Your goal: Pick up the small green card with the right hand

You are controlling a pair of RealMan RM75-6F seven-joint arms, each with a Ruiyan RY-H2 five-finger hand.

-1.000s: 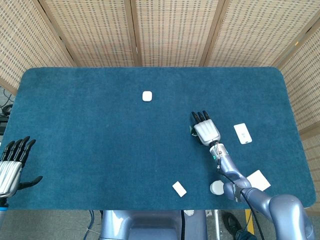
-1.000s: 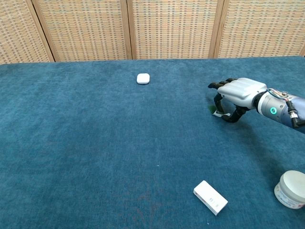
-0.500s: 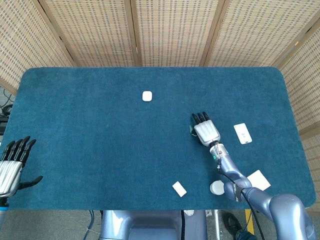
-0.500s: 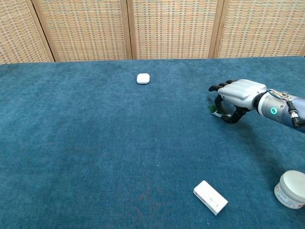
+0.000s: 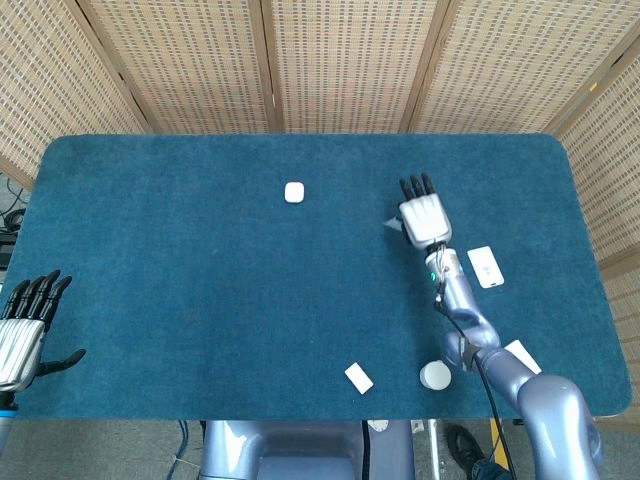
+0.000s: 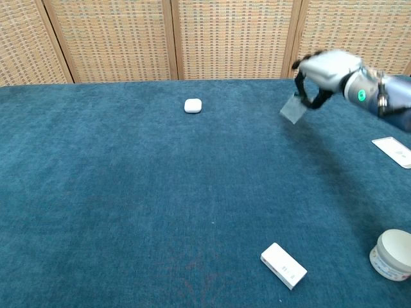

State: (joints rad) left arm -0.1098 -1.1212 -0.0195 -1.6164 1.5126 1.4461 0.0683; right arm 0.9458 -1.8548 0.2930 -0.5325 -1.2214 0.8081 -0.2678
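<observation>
- Right hand (image 6: 327, 69) is up off the table, palm down, over the right half of the blue cloth, nearer the far edge than the near one.
- Its dark fingers (image 6: 302, 90) curl down and pinch the small green card (image 6: 293, 109), which hangs just under and to the left of the hand, tilted, clear of the table (image 6: 128, 192).
- From the head view the same card (image 5: 393, 225) pokes out at the left side of the right hand (image 5: 424, 215), a small pale sliver against the cloth.
- Left hand (image 5: 22, 330) sits at the table's near left corner, fingers spread and holding nothing.
- Elsewhere on the cloth: a small white rounded case (image 6: 192, 106) toward the far edge near the middle, a white rectangular block (image 6: 283, 265) at the near edge, a round white tub (image 6: 392, 255) just right of it.
- A white card (image 6: 393, 151) lies flat by the right edge, well apart from the lifted hand.
</observation>
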